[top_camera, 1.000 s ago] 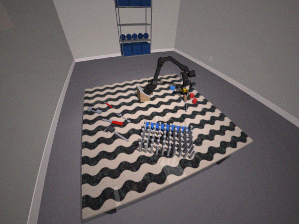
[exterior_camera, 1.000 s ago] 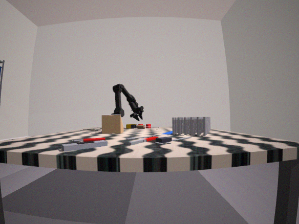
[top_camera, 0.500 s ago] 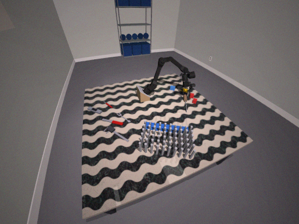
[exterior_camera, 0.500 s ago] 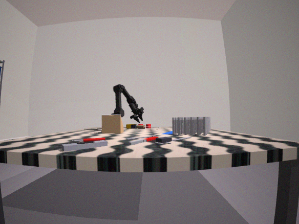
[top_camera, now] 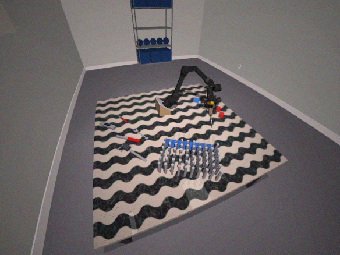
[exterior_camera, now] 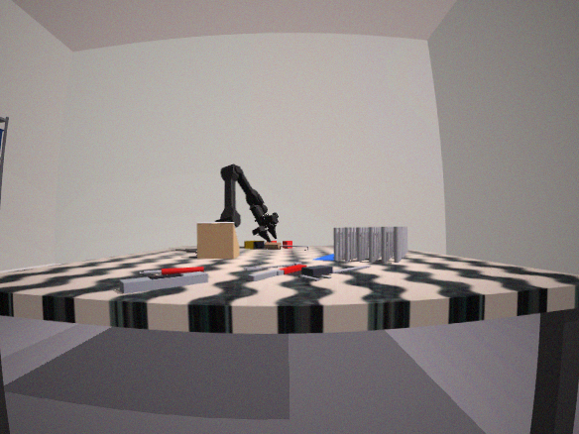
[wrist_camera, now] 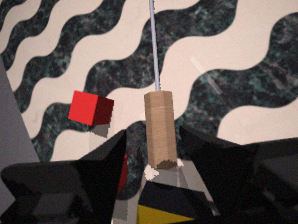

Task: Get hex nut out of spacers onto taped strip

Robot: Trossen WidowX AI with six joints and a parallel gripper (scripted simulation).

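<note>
1. One black arm stands beside one wooden block, toward the far edge of the tabletop as the top view shows it.
2. One pair of jaws is there, released and parted, grasping nothing, low near the right edge.
3. One wooden-handled tool lies under the jaws. In the wrist view its handle sits between the two fingertips, a gap on either side, with its thin metal shaft pointing away from the jaws.
4. Two red cubes lie near the right edge, beside that tool; one yellow-and-black block is just behind the handle's butt.
5. One blue block lies nearer the far corner.
6. Five more implements lie toward the left edge: two have red parts, one has a black block on a grey rod, and two are grey.
7. Many metal spacers, too crowded to count surely, stand in rows between the middle and the near edge, well apart from the jaws.
8. One blue taped strip runs along their far side. The hex nut cannot be made out, so its place is uncertain.
</note>
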